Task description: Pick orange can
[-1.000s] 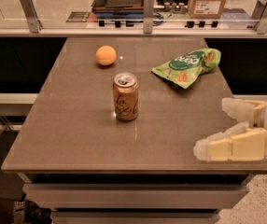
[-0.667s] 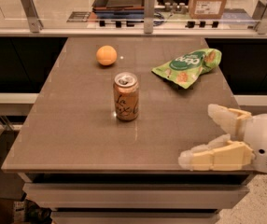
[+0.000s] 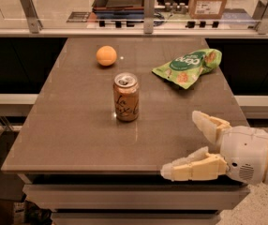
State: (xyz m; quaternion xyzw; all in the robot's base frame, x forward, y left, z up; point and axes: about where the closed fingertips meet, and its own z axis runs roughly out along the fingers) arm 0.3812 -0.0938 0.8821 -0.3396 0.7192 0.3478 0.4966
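**Item 1, orange can** point(image 3: 126, 97). You have it standing upright near the middle of the brown surface point(image 3: 68, 125). The silver pull-tab top faces up and the dark cursive lettering faces the camera. It stands apart from every other item listed here.

**Item 2, gripper** point(image 3: 181, 144). Your gripper sits to the right of the can and nearer the camera, at the surface's near right corner, well apart from the can. Its two pale fingers point(image 3: 192, 167) are spread wide in a V that opens toward the can, and there is nothing between them (the lower finger lies along the front edge, the upper one slants up over the corner). The white rounded wrist housing point(image 3: 246, 156) follows, farther right of the can.

**Item 3, round orange fruit** point(image 3: 106, 56). It lies behind the can and slightly to its left, clearly apart from it.

**Item 4, green snack bag** point(image 3: 188, 68). It lies behind the can and to its right, crumpled and flat on the surface, with white lettering showing. It does not touch the can.

**Item 5, rail with metal posts** point(image 3: 148, 6). It runs behind the can, past the far edge of the surface.

**Item 6, cardboard box** point(image 3: 209, 0). It stands beyond the rail, behind the can and to its right.
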